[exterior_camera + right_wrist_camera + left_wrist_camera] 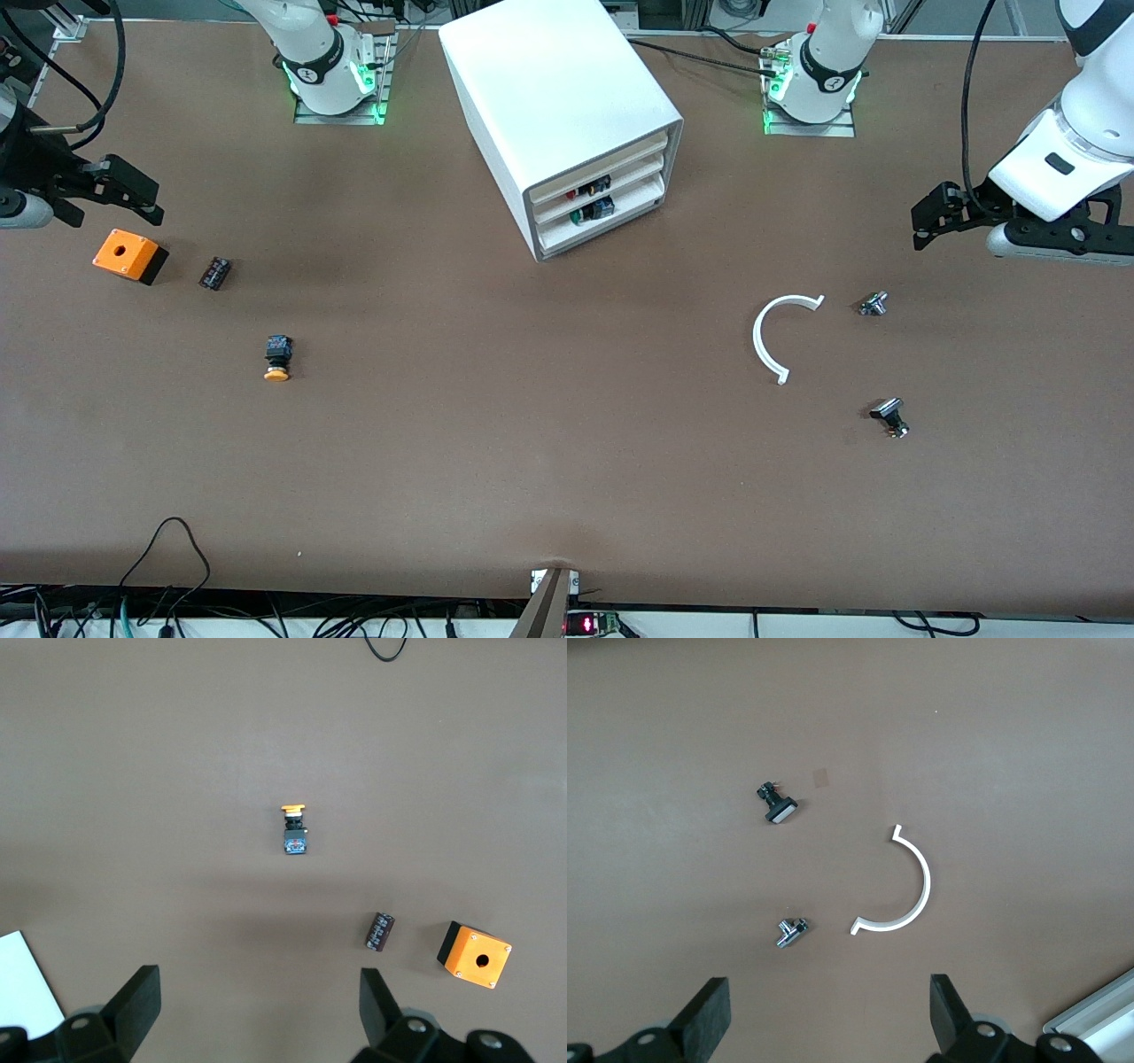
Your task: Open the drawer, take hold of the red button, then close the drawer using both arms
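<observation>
Drawer (601,191) sits shut with the red button (589,189) inside; your left gripper (930,226) and right gripper (133,190) hang wide open and empty, so everything's left

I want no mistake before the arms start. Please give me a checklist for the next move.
1. Left gripper open, empty, over bare table: ok.
2. Right gripper open, empty, above the orange box: ok.
3. Drawer shut, must be opened first: not ok.
4. Red button seen in the drawer's gap: ok.
5. Table in front of the cabinet free for pulling: ok.
6. Drawer handle to grip: cannot tell.
</observation>
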